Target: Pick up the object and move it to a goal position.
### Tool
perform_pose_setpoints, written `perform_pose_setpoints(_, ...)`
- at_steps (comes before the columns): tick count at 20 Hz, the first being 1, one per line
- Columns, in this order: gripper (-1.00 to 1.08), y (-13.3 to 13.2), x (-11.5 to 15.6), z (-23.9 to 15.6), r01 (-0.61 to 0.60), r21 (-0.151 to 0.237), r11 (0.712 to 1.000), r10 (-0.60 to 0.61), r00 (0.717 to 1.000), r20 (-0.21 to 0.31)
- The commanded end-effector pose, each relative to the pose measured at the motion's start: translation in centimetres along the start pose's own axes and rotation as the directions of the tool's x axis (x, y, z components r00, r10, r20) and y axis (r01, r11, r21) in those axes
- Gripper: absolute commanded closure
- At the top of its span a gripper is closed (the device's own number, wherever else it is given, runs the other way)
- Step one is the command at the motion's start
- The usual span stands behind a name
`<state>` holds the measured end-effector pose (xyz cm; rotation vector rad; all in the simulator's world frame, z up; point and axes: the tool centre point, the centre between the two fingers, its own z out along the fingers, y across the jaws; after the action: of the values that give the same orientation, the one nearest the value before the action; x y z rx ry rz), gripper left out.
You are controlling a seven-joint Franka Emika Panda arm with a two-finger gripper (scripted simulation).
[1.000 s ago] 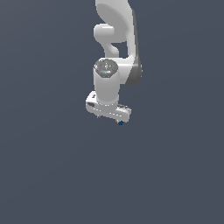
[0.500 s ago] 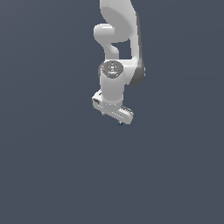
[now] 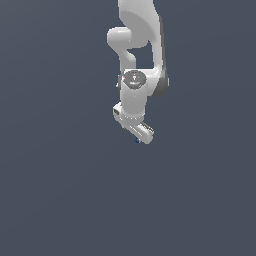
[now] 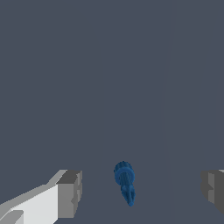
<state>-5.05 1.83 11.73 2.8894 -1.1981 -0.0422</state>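
Observation:
The object (image 4: 125, 183) is a small dark blue piece with a rounded ribbed end and a narrow tail. In the wrist view it lies in the gap between my two grey fingertips (image 4: 70, 192), and neither touches it. My gripper (image 4: 142, 190) is open wide. In the exterior view the white arm is seen from above. Its hand covers my gripper (image 3: 135, 131), and only a blue speck of the object (image 3: 136, 141) peeks out at the hand's lower edge.
A flat, uniform dark grey surface (image 3: 60, 190) fills both views. Apart from the arm and the object, nothing shows on it.
The hand has turned about its upright axis and shifted slightly toward the exterior view's right. The blue speck has stayed in about the same place under it.

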Motion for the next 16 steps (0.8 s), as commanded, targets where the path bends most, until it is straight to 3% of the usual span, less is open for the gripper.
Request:
perform_pose_setpoints(1, -0.92, 0.0, -0.5, 0.3, -0.062, 0.003, 0.998, 0.062, 0.998, -0.002)
perform_pose_setpoints(8, -0.92, -0.1, -2.0, 1.0, -0.231, 0.011, 0.973, 0.231, 0.973, -0.004)
perform_pose_setpoints(16, -0.92, -0.1, -3.7, 1.9, -0.411, 0.020, 0.911, 0.411, 0.911, -0.005)
